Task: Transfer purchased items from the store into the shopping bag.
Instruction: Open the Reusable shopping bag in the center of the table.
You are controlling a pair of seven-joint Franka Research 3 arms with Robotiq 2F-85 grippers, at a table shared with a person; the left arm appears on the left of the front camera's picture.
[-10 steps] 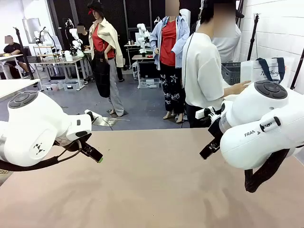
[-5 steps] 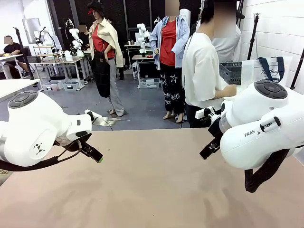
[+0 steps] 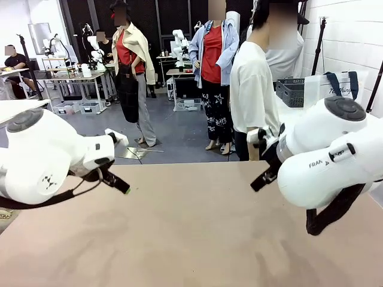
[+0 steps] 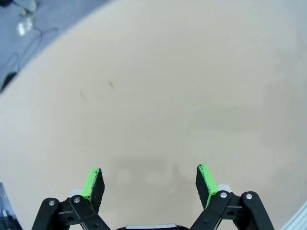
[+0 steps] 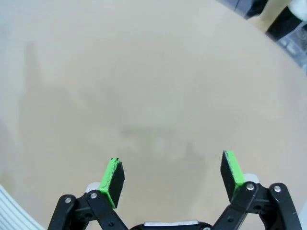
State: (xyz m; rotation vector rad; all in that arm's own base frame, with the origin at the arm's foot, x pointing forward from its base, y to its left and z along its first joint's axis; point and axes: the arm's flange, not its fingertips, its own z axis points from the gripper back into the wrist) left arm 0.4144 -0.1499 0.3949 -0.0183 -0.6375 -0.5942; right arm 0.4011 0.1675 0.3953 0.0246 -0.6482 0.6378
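Near: left tool (image 4: 149, 178), black w/ green pads, jaws apart, nothing btwn them, hovers over plain tan worktop (image 4: 158, 81). Right tool (image 5: 171, 173) likewise spread & unloaded. Prob. both parked til goods come within reach.

Far right, off the worktop: dark grey lattice plastic basket (image 3: 289, 91) beside translucent white plastic bag w/ navy strap handles (image 3: 334, 89). Contents of both can't be made out. Person in white top (image 3: 254, 89) stands by them.
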